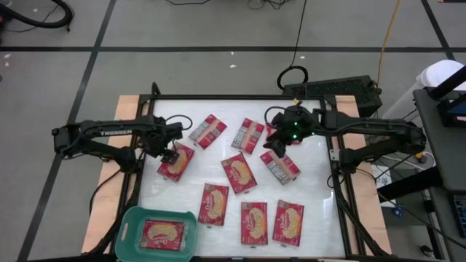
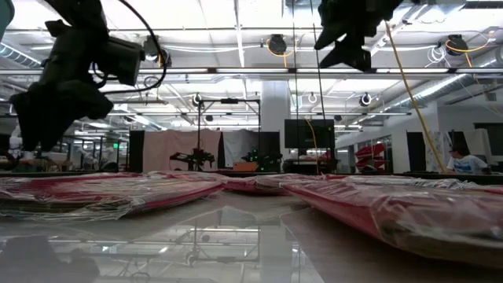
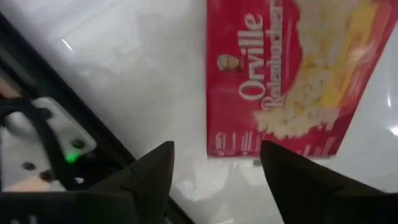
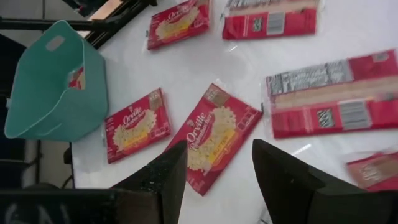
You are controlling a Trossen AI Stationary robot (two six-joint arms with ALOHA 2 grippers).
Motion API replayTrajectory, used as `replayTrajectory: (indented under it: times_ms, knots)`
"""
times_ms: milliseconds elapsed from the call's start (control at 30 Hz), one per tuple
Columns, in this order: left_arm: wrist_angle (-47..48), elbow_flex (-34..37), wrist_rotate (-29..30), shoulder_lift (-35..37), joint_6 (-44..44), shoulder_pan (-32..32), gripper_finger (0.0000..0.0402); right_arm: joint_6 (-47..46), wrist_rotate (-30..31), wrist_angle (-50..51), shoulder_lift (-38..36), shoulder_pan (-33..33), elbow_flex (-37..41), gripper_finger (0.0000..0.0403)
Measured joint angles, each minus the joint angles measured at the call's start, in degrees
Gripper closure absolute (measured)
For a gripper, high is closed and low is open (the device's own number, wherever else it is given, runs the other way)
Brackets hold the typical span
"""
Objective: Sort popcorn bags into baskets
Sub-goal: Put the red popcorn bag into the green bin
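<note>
While others lie outside, basket (image 1: 129,231) holds one popcorn bag (image 1: 162,234).

"Orville" reads on the popcorn bag (image 3: 292,74), with what looks like "Redenbacher" beneath; "TROSSEN" stands on the left arm (image 1: 116,132).

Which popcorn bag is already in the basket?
Just one: the popcorn bag lying face-up inside the teal basket at the table's near-left corner. All the other bags lie loose on the white tabletop, outside it.
</note>
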State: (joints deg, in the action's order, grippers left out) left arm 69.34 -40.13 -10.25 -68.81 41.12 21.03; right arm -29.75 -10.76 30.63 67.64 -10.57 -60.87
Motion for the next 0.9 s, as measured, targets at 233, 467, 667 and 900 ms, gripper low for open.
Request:
replayTrajectory:
  times_ms: [233, 467, 667, 900]
  knots:
    - [-0.4, 0.1, 0.2, 0.4, -0.1, 0.0, 0.0170, -2.2, 0.0, -4.4, 0.0, -0.1, 2.9, 0.0229]
    - [-2.6, 0.1, -1.2, 0.4, 3.9, -1.1, 0.0177, -1.1, 0.0, -4.3, 0.0, -1.0, 2.9, 0.0229]
    - [-2.5, 0.1, 0.2, 0.2, 7.7, -1.7, 0.0118, -0.8, 0.0, -4.3, 0.0, -1.0, 2.9, 0.0229]
    - [-5.7, 3.0, -1.7, 0.2, 6.6, -0.8, 0.0062, 1.9, 0.0, -4.2, 0.0, -1.0, 2.9, 0.0229]
